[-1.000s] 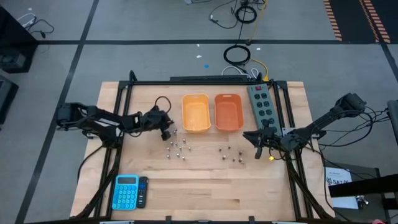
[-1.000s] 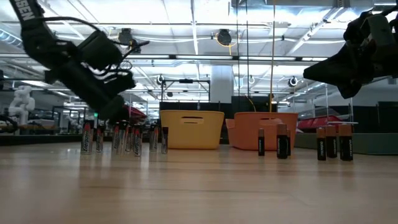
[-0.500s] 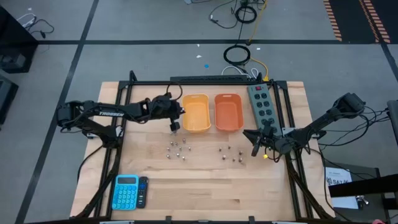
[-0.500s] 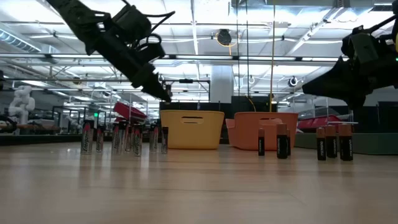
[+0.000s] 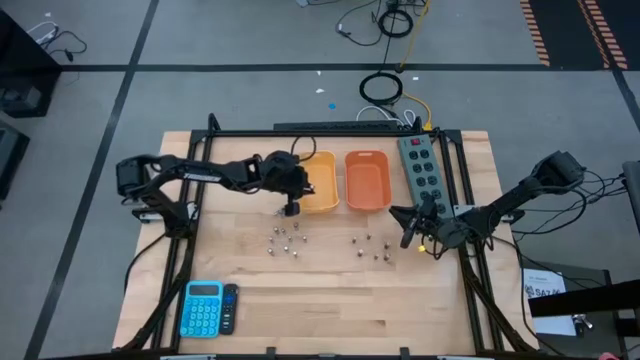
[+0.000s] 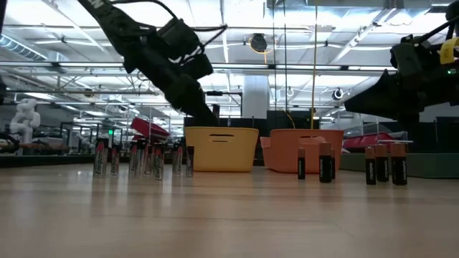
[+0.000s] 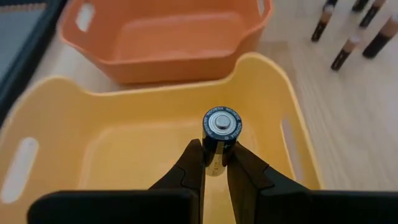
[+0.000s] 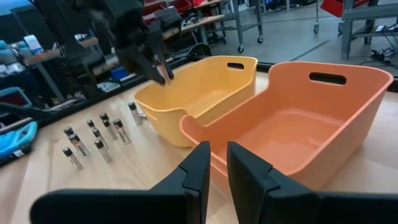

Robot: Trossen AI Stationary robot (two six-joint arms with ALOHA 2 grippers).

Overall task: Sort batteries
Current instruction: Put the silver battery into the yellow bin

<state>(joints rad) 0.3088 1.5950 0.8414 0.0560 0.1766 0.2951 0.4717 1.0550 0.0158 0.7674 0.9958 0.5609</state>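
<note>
**Now over the yellow bin, battery in hand**

Currently my left end effector pinches one battery upright above the yellow bin. Best to drop only once it is well inside the rim. Orange bin sits close alongside; avoid it. Remaining batteries stand on the bench. My right end effector, nearly pressed together and empty, waits near the power strip.

One battery is held upright; other batteries stand in two clusters.
</note>
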